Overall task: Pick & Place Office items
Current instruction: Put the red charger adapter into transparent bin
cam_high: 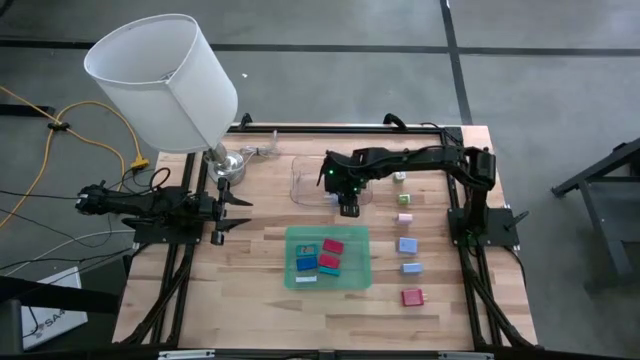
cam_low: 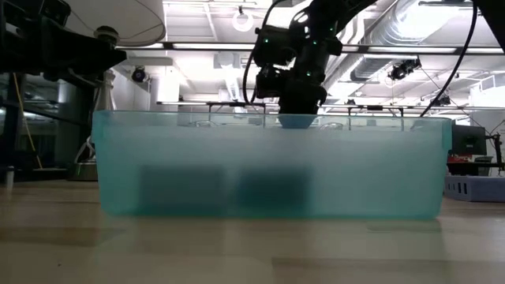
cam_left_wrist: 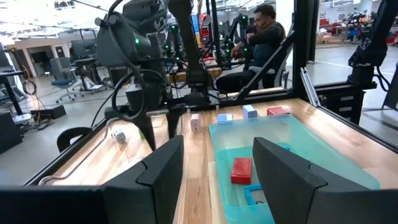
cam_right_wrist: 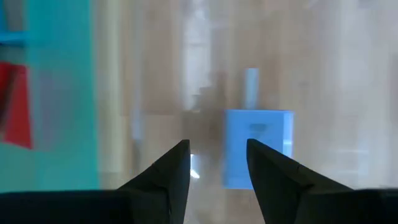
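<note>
— So, from above?
— Slatted wooden worktop (cam_high: 250, 250); translucent green tray (cam_high: 359, 278) holds red and blue blocks. Right claw (cam_high: 348, 209) points down just beyond it.
— Its wrist view?
— Fingers parted over a flat blue block (cam_right_wrist: 258, 146) in a clear bin.
— Left claw (cam_high: 240, 214)?
— Open, level, at the worktop's left.

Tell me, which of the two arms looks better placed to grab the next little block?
The right one, probably. The right gripper hangs over the table behind the green tray, fingers open, with a blue block just below them. The left gripper waits at the table's left edge, with no loose block beside it.
</note>
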### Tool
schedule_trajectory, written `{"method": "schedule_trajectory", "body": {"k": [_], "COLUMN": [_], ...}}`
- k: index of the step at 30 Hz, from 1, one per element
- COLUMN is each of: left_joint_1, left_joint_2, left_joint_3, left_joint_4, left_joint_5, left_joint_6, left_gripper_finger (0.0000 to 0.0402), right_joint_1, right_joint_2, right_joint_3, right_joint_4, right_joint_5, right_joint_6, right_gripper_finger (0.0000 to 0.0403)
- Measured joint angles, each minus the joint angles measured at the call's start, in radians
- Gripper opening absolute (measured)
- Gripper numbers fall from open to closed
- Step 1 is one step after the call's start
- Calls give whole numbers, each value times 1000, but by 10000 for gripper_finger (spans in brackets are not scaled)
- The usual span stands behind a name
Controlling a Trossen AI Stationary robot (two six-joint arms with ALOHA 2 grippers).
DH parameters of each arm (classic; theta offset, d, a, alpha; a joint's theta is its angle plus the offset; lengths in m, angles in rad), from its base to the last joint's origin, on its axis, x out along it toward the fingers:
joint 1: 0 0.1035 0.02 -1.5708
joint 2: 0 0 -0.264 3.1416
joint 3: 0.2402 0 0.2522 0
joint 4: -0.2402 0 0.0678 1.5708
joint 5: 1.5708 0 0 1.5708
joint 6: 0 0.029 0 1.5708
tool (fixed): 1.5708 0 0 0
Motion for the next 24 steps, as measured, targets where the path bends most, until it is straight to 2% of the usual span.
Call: {"method": "schedule_trajectory", "body": {"k": [6,13,19,24], "left_joint_1": [0,0,0,0], "left_joint_2": [0,0,0,0], "left_joint_3": [0,0,0,0], "left_joint_4": [0,0,0,0], "left_joint_5": [0,0,0,0], "left_joint_6": [0,0,0,0], "left_gripper_finger": [186,186,186,186], "right_joint_1": [22,68,127,220], "right_joint_2": [-77,-217,-312,-345], "right_joint_3": [1,2,-1,-47], "right_joint_4": [15,-44,-224,-331], "right_joint_5": [135,188,191,266], "right_joint_6": [-4,7,143,271], "right_gripper_finger": [144,144,144,144]}}
